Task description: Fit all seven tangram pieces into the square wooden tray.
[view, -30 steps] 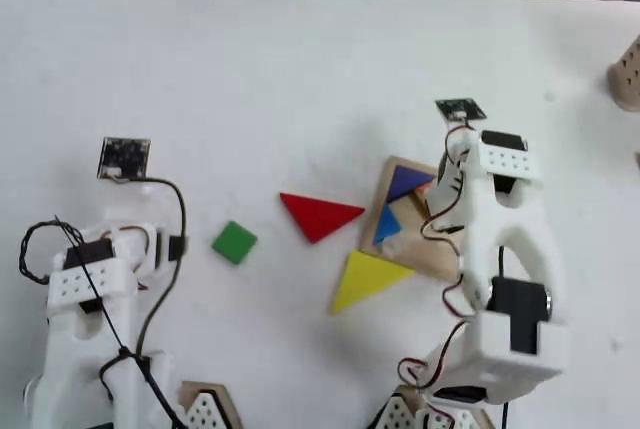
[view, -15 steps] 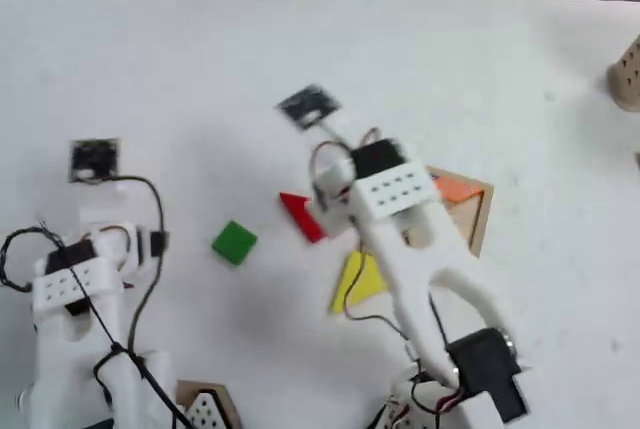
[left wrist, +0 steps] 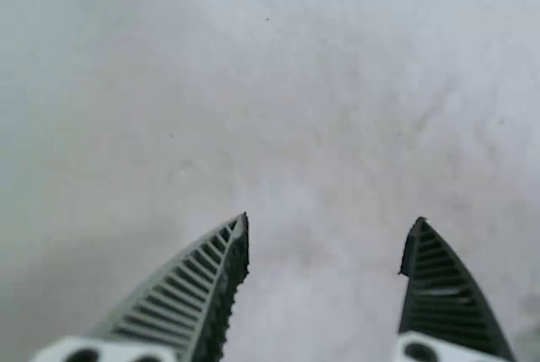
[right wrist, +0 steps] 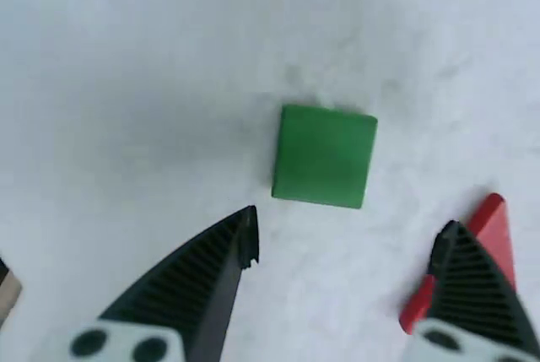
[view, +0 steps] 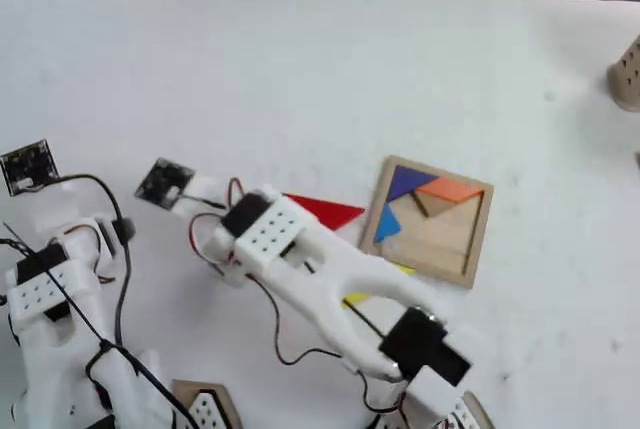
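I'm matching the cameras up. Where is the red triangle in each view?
High view: red triangle left of the tray, one end under the right arm.
Right wrist view: red triangle partly behind one finger of the right gripper.
Left wrist view: white table beyond the left gripper.
Shared landmark: the right arm covering it.

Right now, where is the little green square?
In the right wrist view, the green square lies flat on the white table, just ahead of the open right hand, with the red triangle close by.
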Robot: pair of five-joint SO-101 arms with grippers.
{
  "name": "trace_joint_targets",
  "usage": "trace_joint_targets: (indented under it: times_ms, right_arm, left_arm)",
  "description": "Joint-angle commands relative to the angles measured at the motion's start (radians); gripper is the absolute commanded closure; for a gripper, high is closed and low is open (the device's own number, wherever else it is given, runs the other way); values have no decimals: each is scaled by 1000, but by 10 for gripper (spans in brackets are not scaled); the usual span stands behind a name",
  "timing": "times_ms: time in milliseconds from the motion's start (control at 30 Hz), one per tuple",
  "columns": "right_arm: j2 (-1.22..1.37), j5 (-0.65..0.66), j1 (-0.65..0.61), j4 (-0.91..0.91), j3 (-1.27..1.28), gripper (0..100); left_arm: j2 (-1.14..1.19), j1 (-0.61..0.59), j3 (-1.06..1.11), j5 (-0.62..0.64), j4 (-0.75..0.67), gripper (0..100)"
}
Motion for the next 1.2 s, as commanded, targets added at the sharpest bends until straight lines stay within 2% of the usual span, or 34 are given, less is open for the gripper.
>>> trace_joint_targets:
  times_ms: [0,233,600,867,1067,1167]
  right_arm:
    - [71,-61,-18,-61,-95,666]
    - [251,-77,16,-91,-198,666]
    - [354,-75,51,-28,-305,673]
    - [424,-75,110,65,-411,917]
    - [429,-75,143,107,-433,963]
    - [372,-75,188,205,-473,975]
  left_arm:
    - [2,-8,-55,9,-23,710]
    - [2,-8,-55,9,-23,710]
    - [2,-8,-49,5,-25,710]
    - [2,-8,-48,3,-25,710]
    - [2,-8,-46,3,-25,710]
    - [2,-5,-32,3,-40,710]
